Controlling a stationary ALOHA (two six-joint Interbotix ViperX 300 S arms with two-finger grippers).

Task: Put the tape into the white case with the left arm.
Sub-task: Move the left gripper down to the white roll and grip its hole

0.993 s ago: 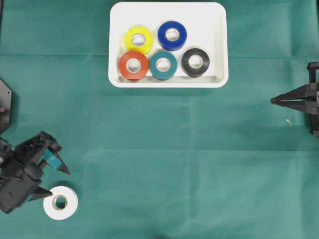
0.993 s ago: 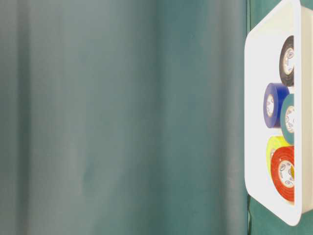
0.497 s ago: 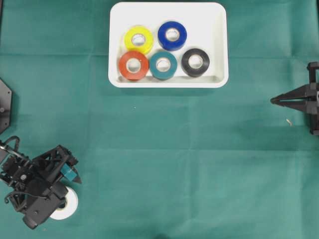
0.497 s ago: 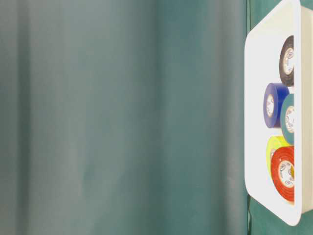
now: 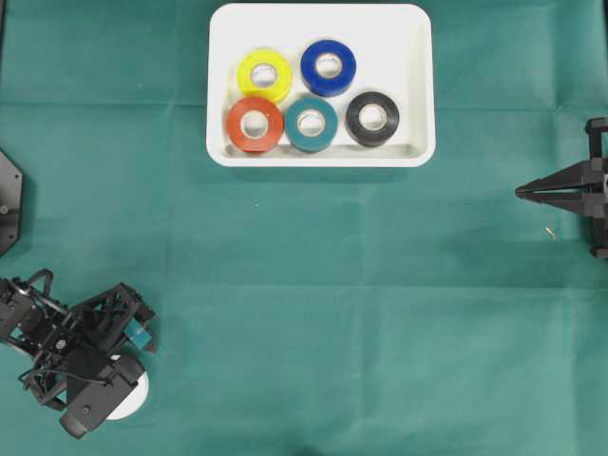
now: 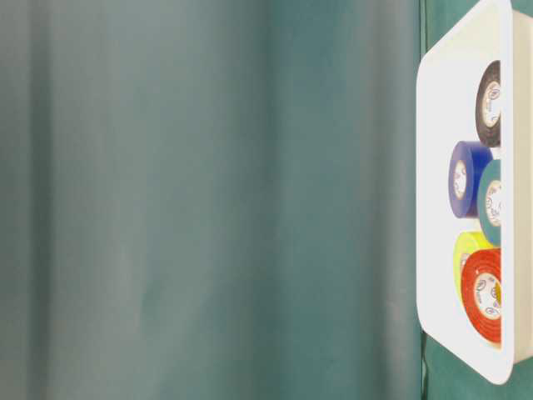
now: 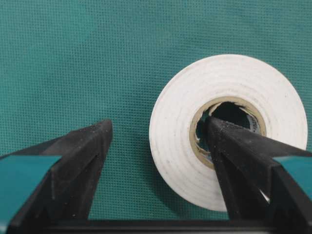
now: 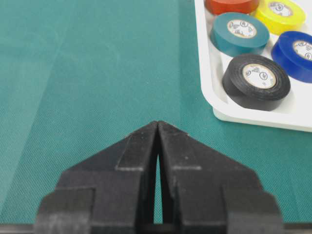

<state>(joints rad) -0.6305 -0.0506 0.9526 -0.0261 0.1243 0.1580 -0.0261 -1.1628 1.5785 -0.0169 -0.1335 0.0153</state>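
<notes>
Straddling the white tape roll (image 7: 224, 129) on the desk, the left claw (image 7: 158, 134) is held open, one finger in its core; the right claw (image 8: 158, 127) is closed, near the white case (image 5: 418, 95).

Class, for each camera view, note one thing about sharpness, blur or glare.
Overhead: evenly lit, sharp. Table-level: green cloth a soft blur, white case washed out bright. Left wrist: white tape crisp, the cloth's weave visible. Right wrist: shut right pincer sharp, far cloth softened.
</notes>
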